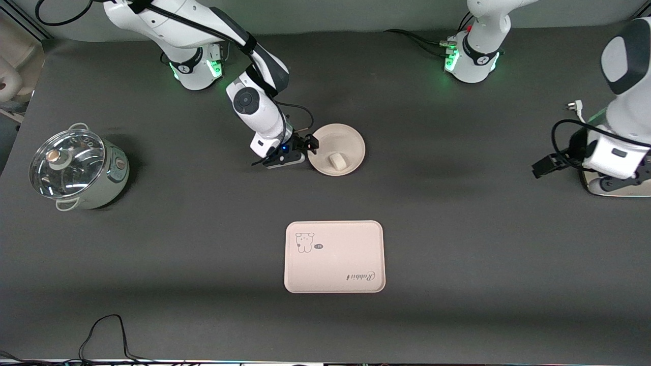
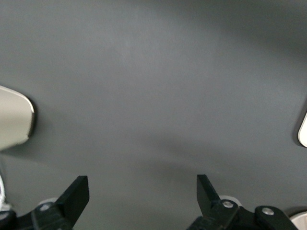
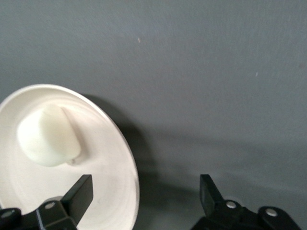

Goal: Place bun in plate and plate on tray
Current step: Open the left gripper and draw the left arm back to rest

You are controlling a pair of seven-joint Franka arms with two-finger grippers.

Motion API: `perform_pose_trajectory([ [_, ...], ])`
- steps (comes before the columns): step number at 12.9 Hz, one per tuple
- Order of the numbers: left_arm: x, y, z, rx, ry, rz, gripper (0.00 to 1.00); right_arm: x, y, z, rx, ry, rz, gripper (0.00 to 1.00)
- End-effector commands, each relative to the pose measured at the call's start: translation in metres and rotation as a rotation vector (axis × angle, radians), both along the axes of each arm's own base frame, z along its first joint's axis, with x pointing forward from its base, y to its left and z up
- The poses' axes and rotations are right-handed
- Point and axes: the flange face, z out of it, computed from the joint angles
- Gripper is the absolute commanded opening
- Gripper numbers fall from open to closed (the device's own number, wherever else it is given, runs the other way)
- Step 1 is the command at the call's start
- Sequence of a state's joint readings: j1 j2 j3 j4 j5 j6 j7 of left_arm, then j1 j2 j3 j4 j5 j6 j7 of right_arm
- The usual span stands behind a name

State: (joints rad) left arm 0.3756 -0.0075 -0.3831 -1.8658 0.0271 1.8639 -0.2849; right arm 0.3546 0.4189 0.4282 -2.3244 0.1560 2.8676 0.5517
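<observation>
1. Small off-white rounded bun (image 1: 336, 161) already lying in the round cream-beige shallow plate (image 1: 351, 141), toward the rim nearer the front camera; bun step judged done.
2. Plate resting on the dark grey table (image 1: 457, 229), well apart from the cream-beige rectangular tray (image 1: 334, 264) with the cartoon print, which lies nearer the front camera and bare.
3. Right gripper (image 1: 311, 144) low at the plate's rim on the right arm's side, fingers (image 3: 79, 194) spread wide and holding nothing, one over the plate's inner slope, the other outside over the table.
4. Left gripper (image 2: 141, 191) still moving, high over the left arm's end of the table, released and empty.
5. Risks, as judged: shallow rim slipping from a thin pinch; plate tilting under a one-sided grip and rolling the loose bun out; plate set down half over the tray's raised edge.
</observation>
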Motion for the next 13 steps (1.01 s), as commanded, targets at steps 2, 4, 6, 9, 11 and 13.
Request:
perform_pose_trajectory([
  [2, 0.003, 0.005, 0.021, 0.019, -0.025, -0.066, 1.00, -0.014, 0.011, -0.010, 0.010, 0.009, -0.021, 0.73],
  [4, 0.006, -0.003, 0.030, 0.018, -0.044, -0.077, 1.00, -0.015, 0.011, -0.014, 0.007, 0.016, -0.023, 0.43],
  [6, 0.007, -0.006, 0.030, 0.017, -0.041, -0.089, 1.00, -0.015, 0.011, -0.015, 0.007, 0.019, -0.026, 0.15],
  [9, 0.003, -0.018, 0.046, 0.021, -0.014, -0.110, 1.00, -0.012, 0.010, -0.013, 0.010, 0.017, -0.035, 0.00],
  [11, 0.006, -0.015, 0.059, 0.029, -0.001, -0.131, 1.00, -0.009, 0.009, -0.012, 0.013, 0.016, -0.041, 0.00],
  [13, 0.002, -0.017, 0.071, 0.065, 0.022, -0.163, 1.00, -0.003, 0.010, -0.005, 0.021, 0.004, -0.051, 0.00],
])
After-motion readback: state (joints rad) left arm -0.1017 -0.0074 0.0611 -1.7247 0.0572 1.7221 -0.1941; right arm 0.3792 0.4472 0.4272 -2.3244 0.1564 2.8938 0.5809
